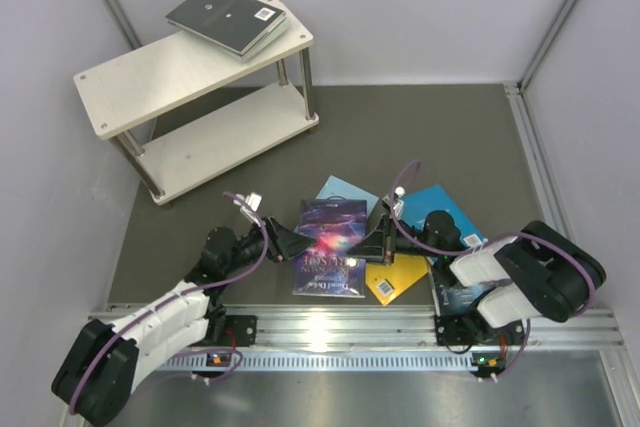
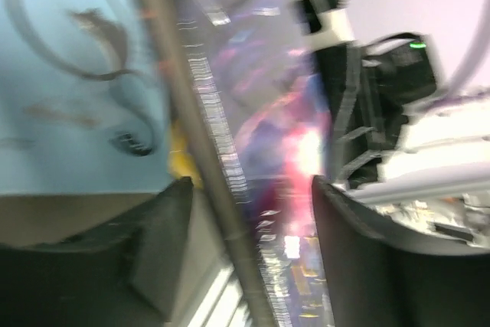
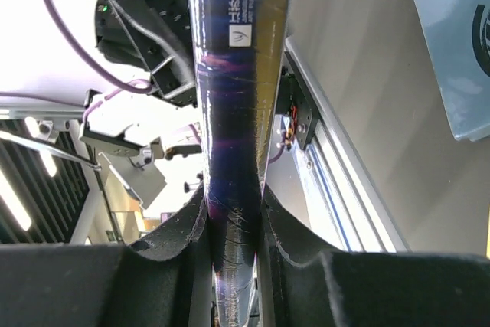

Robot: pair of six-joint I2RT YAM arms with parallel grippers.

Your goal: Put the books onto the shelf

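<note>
The purple galaxy book (image 1: 330, 245) is held up off the mat roughly flat. My right gripper (image 1: 372, 245) is shut on its right side, and the right wrist view shows the dark cover (image 3: 233, 74) pinched between both pads (image 3: 233, 212). My left gripper (image 1: 290, 242) is open around the book's left edge (image 2: 268, 112), with a gap on each side of the edge (image 2: 251, 189). The view is blurred. The shelf (image 1: 150, 72) stands at the back left with a dark green book (image 1: 225, 15) stacked on a greyer one on its top board.
On the mat lie a light blue book (image 1: 345, 190) (image 2: 69, 74), a bright blue book (image 1: 440, 202), a yellow book (image 1: 395, 279) and a dark blue book (image 1: 462, 297) under the right arm. The aluminium rail (image 1: 330, 327) runs along the near edge.
</note>
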